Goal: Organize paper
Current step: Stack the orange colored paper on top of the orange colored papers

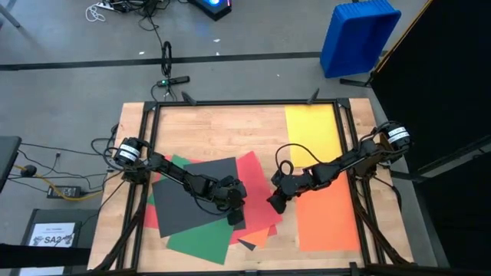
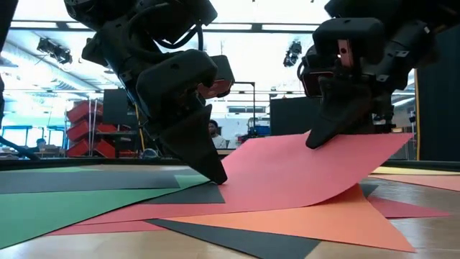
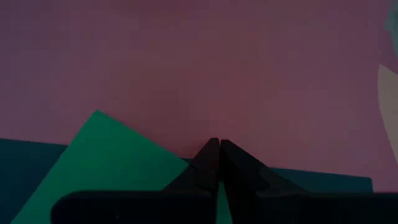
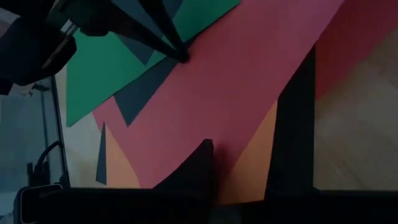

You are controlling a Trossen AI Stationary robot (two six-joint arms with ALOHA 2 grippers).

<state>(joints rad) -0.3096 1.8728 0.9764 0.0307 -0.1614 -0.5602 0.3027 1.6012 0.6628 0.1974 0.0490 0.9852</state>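
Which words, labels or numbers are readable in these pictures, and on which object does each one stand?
"SA2": large dark letters on the small white printed sheet lying on the dark grey box beside the table, high view.
Smaller lines above "SA2" on that sheet: too small to read.
Coloured paper sheets, such as the lifted red sheet: no text visible.
Low view, room behind: no readable signs.
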